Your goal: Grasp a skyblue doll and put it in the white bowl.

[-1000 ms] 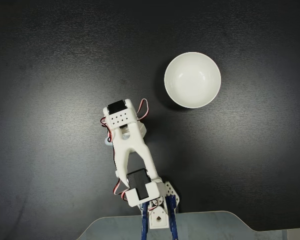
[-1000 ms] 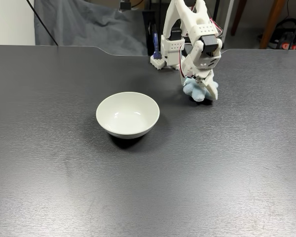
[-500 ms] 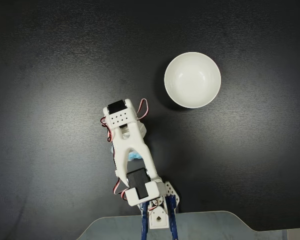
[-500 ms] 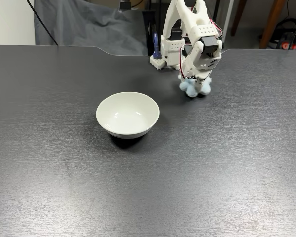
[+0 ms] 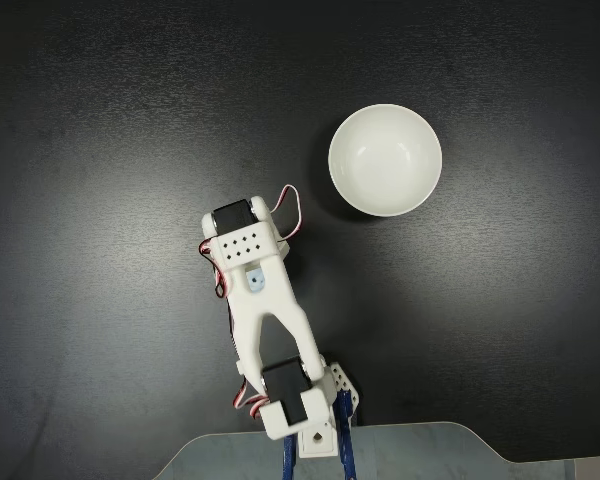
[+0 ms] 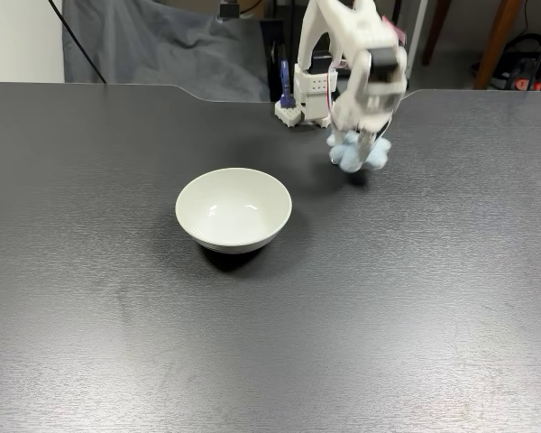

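Overhead, your arm (image 5: 263,300) hides the jaws, and the white bowl (image 5: 385,160) sits up and to the right with bare dark table (image 5: 100,150) all round it. From the front fixed view, your jaws (image 6: 357,144) are clamped on the skyblue doll (image 6: 356,153), held just above the table near its far edge, right of the white bowl (image 6: 233,209), well apart from it.

One fixed view looks straight down on the dark table (image 5: 100,120). Another faces the arm's base across it. Both show the white bowl (image 5: 385,160).
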Tool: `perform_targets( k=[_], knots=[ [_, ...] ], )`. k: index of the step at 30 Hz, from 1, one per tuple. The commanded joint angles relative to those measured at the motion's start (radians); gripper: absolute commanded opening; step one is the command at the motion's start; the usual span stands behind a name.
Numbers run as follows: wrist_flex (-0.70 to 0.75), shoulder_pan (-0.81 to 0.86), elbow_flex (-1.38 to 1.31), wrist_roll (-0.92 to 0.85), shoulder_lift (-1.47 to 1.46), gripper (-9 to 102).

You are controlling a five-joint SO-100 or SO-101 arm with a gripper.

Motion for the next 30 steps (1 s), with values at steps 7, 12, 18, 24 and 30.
perform_targets(
  k=[7,12,18,24,30],
  knots=[
    [0.155,-0.034,-0.163,0.092,0.293,-1],
    [0.16,0.044,-0.298,0.091,0.488,-1],
    [0.16,0.403,-0.423,0.094,0.531,-1],
    [0.158,0.663,-0.417,0.118,0.532,-1],
    [0.146,0.729,-0.413,0.256,0.526,-1]
  ],
)
